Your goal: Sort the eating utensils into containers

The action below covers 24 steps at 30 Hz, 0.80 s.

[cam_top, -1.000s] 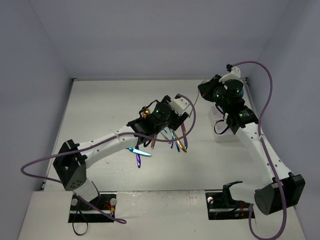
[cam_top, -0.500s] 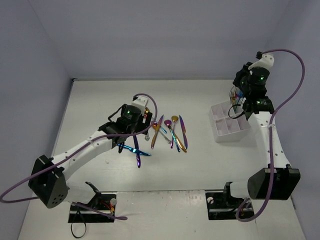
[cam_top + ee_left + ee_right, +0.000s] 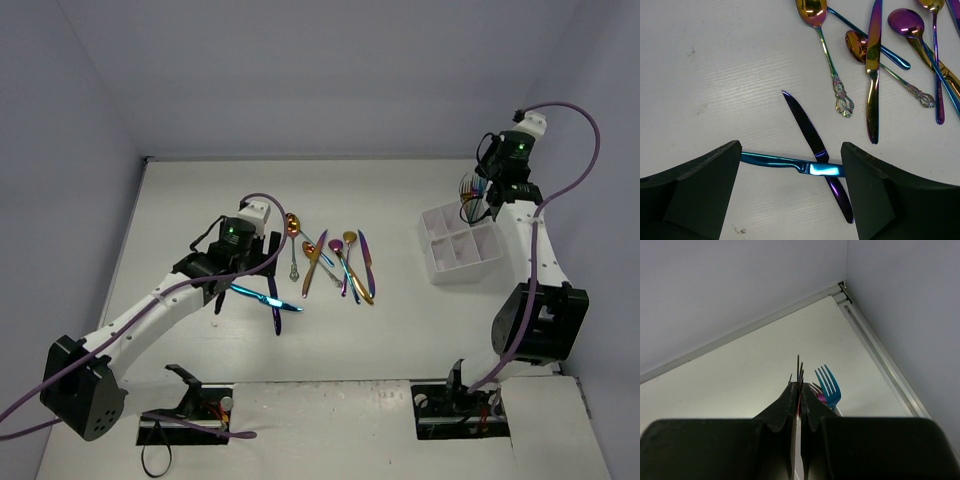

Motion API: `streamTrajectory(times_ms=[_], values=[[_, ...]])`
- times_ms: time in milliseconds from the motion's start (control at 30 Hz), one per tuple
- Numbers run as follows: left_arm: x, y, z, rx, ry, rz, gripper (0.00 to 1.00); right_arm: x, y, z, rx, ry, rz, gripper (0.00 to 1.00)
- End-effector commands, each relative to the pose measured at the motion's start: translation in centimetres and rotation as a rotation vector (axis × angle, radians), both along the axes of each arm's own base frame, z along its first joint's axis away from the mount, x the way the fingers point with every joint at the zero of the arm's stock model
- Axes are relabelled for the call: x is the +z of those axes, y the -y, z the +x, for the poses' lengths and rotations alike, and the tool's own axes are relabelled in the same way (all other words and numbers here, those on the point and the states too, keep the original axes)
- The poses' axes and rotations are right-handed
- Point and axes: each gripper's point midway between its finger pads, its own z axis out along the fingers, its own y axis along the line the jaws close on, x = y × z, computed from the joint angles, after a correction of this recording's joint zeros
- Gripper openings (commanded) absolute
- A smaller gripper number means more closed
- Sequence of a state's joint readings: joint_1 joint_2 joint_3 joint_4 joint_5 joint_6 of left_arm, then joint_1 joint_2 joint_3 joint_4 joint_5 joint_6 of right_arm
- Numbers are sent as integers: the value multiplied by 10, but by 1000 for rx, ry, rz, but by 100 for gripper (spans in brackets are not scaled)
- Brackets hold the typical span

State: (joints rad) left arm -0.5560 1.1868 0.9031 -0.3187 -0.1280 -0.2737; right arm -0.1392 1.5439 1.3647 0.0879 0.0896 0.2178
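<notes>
Your left claw point(image 3: 790, 200) spread wide, low over bench point(image 3: 715, 75); blue knife point(image 3: 770, 160) lies between its fingers, crossed by purple knife point(image 3: 805, 122); loose utensils point(image 3: 335, 262) just right of them; your right claw point(image 3: 799, 392) pinched on fork point(image 3: 799, 371), above standing forks point(image 3: 470, 188) at far side of white caddy point(image 3: 440, 272), right.

Blue knife point(image 3: 785, 162) between left fingers point(image 3: 695, 190) gleamed glossy iridescent metal, fingers were matt black plastic, tabletop point(image 3: 715, 75) beneath matt and grained, fork point(image 3: 799, 371) between right fingers point(image 3: 785, 410) thin metal.
</notes>
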Motion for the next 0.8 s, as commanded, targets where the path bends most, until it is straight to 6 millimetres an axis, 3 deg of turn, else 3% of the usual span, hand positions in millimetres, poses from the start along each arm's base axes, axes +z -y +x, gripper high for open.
streamTrajectory(times_ms=[0, 67, 233, 433, 633, 767], values=[[10, 6, 5, -7, 24, -35, 78, 11, 16, 11, -50, 68, -28, 0], [8, 6, 4, -10, 16, -34, 78, -9, 18, 13, -58, 33, -16, 0], [5, 7, 5, -12, 8, -31, 78, -30, 25, 10, -101, -3, -13, 10], [1, 9, 5, -13, -8, -35, 78, -35, 24, 5, -96, -17, -14, 21], [-1, 12, 2, -7, -29, -53, 78, 0, 9, -12, -42, 57, -14, 46], [-1, 14, 1, 11, -52, -77, 78, 24, -23, -28, 69, 103, -12, 58]])
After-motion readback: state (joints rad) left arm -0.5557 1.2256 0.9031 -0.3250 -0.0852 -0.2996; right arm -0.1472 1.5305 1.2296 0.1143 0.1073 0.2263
